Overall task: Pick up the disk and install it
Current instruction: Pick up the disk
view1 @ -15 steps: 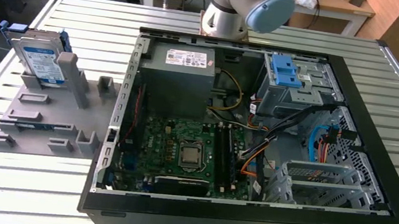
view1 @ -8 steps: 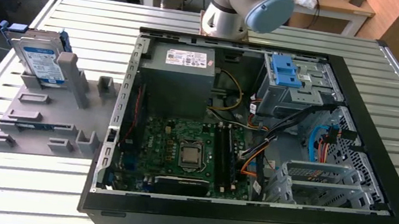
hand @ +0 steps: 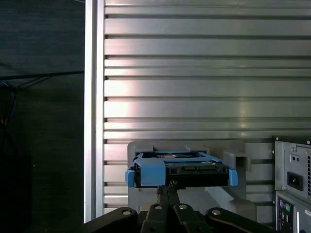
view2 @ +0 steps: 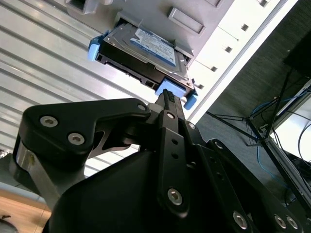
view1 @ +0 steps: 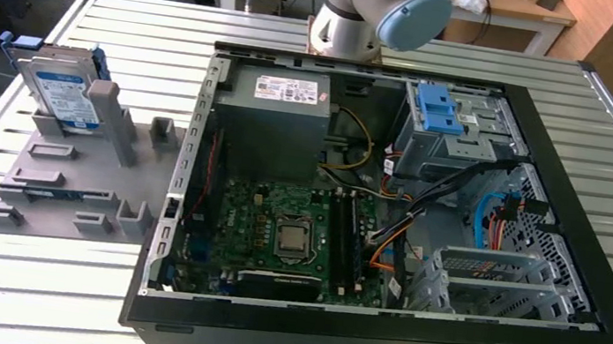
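Note:
The disk [view1: 65, 96] stands on edge in a grey slotted holder [view1: 67, 185] at the exterior view's left, its blue-and-white label showing and its blue carrier frame around it. Both wrist views look at the disk [view2: 146, 48] [hand: 180, 170] from a short way off. My gripper [hand: 167, 188] points at its blue-framed end with the fingertips [view2: 167, 95] close together and nothing between them. A gap still shows between the fingertips and the disk.
An open black computer case [view1: 579, 261] lies flat on the slatted metal table [view1: 124, 23], with a grey power supply [view1: 278, 115], a green motherboard [view1: 275, 230] and a metal drive cage with blue latches [view1: 439, 109]. The arm's base [view1: 351, 18] stands behind the case.

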Motion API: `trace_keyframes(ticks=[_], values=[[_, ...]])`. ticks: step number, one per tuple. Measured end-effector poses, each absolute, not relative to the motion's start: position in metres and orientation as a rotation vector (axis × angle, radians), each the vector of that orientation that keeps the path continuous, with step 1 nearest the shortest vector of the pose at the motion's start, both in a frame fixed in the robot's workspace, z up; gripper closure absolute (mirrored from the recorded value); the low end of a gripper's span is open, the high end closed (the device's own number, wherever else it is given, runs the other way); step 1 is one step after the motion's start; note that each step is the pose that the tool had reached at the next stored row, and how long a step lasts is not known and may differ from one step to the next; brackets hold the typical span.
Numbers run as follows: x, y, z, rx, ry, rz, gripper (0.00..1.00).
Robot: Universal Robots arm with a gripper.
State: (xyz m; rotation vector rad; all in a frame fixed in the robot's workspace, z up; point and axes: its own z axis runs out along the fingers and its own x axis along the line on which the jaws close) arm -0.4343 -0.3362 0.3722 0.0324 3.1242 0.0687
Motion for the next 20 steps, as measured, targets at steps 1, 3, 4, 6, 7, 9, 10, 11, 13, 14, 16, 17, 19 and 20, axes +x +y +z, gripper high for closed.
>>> trace_keyframes(ticks=[1,3,4,6,7,9,10,11,13,14,16,17,19,20], values=[[-0.4343,-0.3362,0.3722,0.032,3.124,0.069,0.89],[-0.4344,-0.3362,0.3722,0.032,3.124,0.069,0.89],[-0.4344,-0.3362,0.3722,0.032,3.124,0.069,0.89],[-0.4344,-0.3362,0.3722,0.029,3.124,0.069,0.89],[-0.4344,-0.3362,0.3722,0.026,3.124,0.069,0.89],[-0.4344,-0.3362,0.3722,0.011,3.125,0.069,0.89],[-0.4345,-0.3362,0.3722,-0.002,3.125,0.069,0.89],[-0.4345,-0.3362,0.3722,-0.02,3.125,0.069,0.89],[-0.4346,-0.3363,0.3722,-0.072,3.125,0.068,0.89],[-0.4346,-0.3362,0.3721,-0.099,3.125,0.068,0.89],[-0.4346,-0.3363,0.372,-0.148,3.124,0.063,0.89],[-0.4346,-0.3363,0.3721,-0.169,3.123,0.06,0.89],[-0.4349,-0.3362,0.3721,-0.199,3.122,0.051,0.89],[-0.4349,-0.3362,0.3722,-0.21,3.122,0.043,0.89]])
